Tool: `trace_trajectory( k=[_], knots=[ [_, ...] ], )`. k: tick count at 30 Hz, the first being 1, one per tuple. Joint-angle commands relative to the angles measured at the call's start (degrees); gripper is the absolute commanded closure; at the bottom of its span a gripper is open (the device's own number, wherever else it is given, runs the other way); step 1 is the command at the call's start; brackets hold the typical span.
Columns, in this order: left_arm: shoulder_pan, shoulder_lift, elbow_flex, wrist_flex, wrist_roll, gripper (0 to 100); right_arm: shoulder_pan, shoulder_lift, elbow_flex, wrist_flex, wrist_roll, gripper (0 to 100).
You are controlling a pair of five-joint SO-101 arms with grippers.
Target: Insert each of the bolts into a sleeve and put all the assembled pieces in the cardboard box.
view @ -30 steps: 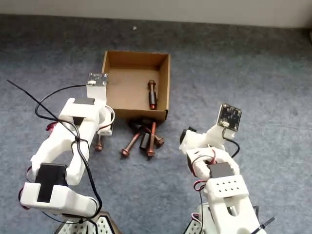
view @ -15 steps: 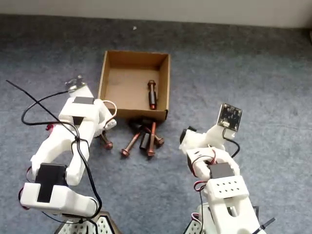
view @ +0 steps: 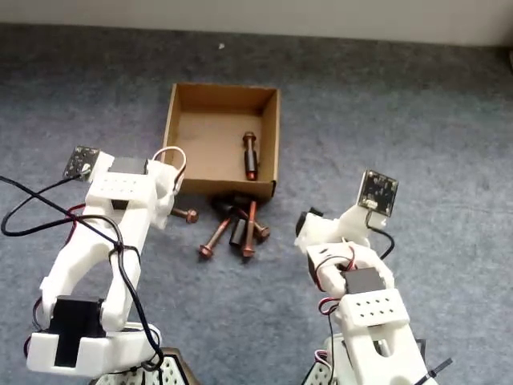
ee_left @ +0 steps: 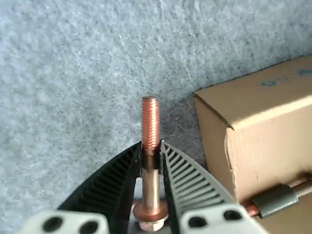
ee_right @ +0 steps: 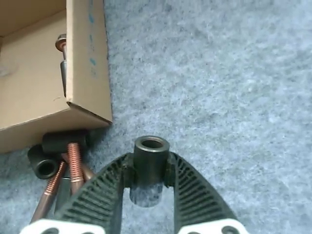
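Bolt (ee_left: 150,117) held in the left gripper (ee_left: 151,145): the fingers close narrowly on its shank, the head back toward the finger roots, the threaded end projecting past the tips along their line. The sleeve (ee_right: 151,157) is clamped across its body in the right gripper (ee_right: 151,170), its open bore facing outward beyond those tips. In the high view the bolt lies roughly level with the carpet (view: 417,112), head leading out of the left fingers toward the right arm. The right gripper sits well apart, and the pile (view: 236,228) of loose bolts and sleeves lies on the carpet between the two sets of fingers. The box (view: 277,136) stands just beside the left fingertips and beyond the pile, with one assembled piece (view: 251,156) lying in it. Judged from these views, the coming move turns on bringing the bolt's long axis into line with the bore. The sleeve lies off on the head's side, the two axes appear not yet in line, and neither arm is clearly the nearer to a meeting point.
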State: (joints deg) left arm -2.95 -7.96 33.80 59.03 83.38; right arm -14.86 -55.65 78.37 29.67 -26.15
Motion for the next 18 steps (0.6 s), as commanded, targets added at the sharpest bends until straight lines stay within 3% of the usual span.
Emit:
trace_trajectory(
  k=[1, 11, 13, 18],
  knots=[
    [0.13, -2.51, -2.15, 2.99, 0.7, 99, 0.31, -1.63, -0.48, -1.27, 0.26, 99.4],
    [0.22, -2.51, -2.24, 5.54, 0.62, 98, 0.31, -1.63, -0.48, -1.27, 0.26, 99.4],
    [0.22, -2.51, -2.33, 5.54, 0.62, 93, 0.31, -1.63, -0.48, -1.27, 0.26, 99.4],
    [2.51, -2.51, -2.15, 5.54, 0.62, 67, 0.31, -1.63, -0.48, -1.27, 0.26, 99.4]
  ],
)
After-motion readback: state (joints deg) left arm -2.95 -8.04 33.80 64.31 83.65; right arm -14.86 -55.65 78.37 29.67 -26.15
